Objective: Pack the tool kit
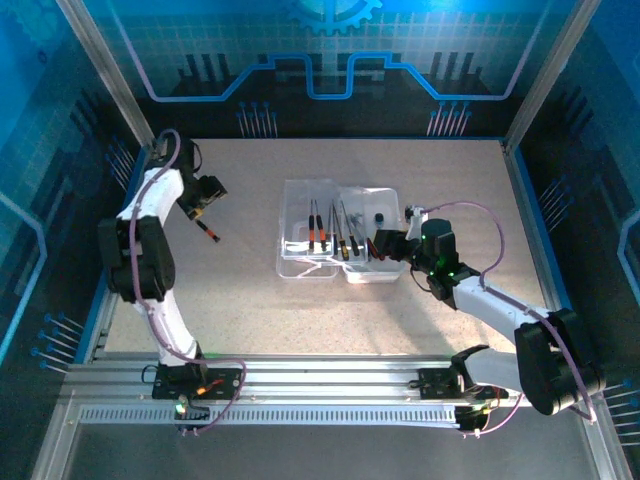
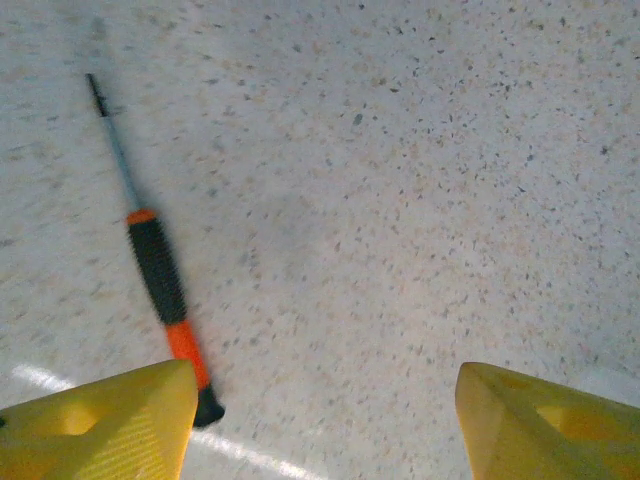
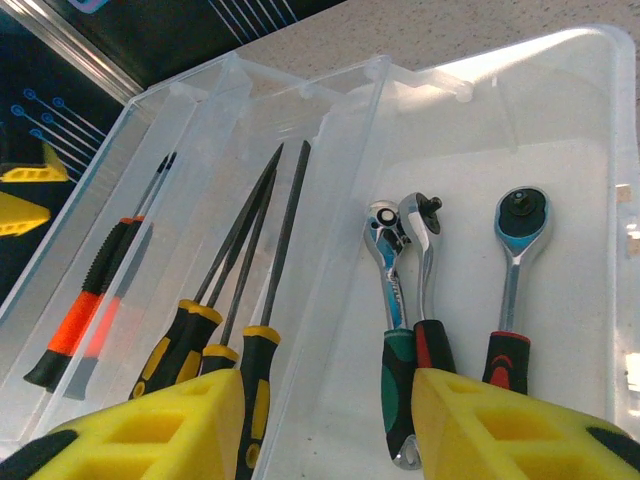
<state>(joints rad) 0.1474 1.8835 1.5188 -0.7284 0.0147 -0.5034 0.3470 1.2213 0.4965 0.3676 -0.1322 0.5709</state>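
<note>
Lying open at the middle of the bench (image 1: 250, 320), the clear plastic case (image 1: 296, 195) is holding orange-black screwdrivers (image 3: 85, 310), yellow-handled files (image 3: 235, 270) and ratchets (image 3: 515, 260). A loose screwdriver (image 2: 160, 270) is lying under the left end effector (image 2: 325, 385), jaws spread; the right end effector (image 3: 328, 385) is hovering over the ratchets, jaws apart, empty.

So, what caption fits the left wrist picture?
Open left hand above an orange-and-black screwdriver lying on the speckled table.

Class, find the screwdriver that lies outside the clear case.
In the top view the screwdriver lies on the table, left of the case, beside the left gripper.
</note>
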